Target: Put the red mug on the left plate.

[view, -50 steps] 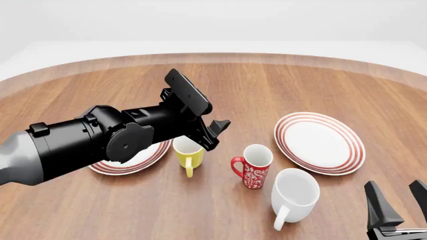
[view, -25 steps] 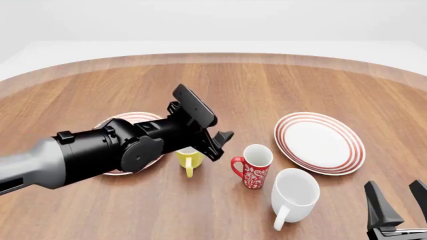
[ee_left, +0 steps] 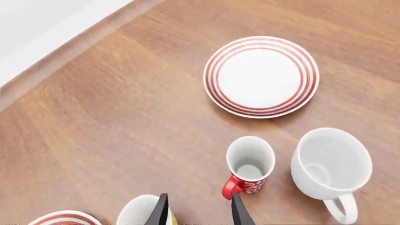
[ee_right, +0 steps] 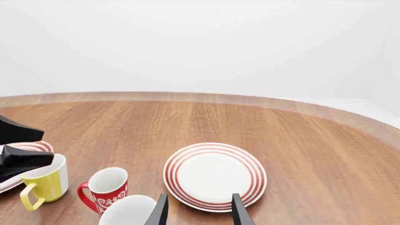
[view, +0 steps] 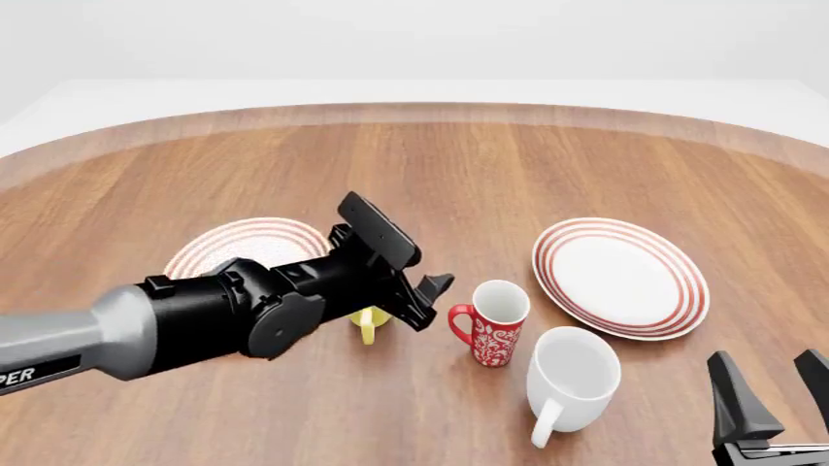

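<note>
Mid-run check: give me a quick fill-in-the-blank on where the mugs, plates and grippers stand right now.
1. The red mug stands upright on the ____, not on any plate.
2. The mug partly hidden behind the left gripper is ____ in colour.
3. The white mug has its handle turned toward the ____ edge of the table.
4. Both grippers, the right gripper included, are open and hold ____.

Missing words: table; yellow; near; nothing
</note>
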Motion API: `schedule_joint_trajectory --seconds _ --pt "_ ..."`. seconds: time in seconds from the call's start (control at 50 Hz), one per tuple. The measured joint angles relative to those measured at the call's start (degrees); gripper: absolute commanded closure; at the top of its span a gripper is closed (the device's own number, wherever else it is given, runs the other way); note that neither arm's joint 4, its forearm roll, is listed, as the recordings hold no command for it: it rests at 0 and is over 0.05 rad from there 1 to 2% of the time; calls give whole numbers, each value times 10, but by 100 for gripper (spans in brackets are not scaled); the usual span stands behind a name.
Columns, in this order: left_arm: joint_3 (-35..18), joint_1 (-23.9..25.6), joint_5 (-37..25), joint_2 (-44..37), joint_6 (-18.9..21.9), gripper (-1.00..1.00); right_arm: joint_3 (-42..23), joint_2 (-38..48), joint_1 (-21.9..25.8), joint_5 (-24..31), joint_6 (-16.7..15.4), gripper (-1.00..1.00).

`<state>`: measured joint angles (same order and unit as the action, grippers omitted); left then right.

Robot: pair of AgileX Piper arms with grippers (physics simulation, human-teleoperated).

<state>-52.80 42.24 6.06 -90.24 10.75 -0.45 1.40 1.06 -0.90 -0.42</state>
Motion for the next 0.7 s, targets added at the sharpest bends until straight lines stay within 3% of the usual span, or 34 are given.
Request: schedule_joint_trajectory --seconds 0.7 --pt "10 -1 60 -53 -21 -100 0 0 0 0 0 -100"
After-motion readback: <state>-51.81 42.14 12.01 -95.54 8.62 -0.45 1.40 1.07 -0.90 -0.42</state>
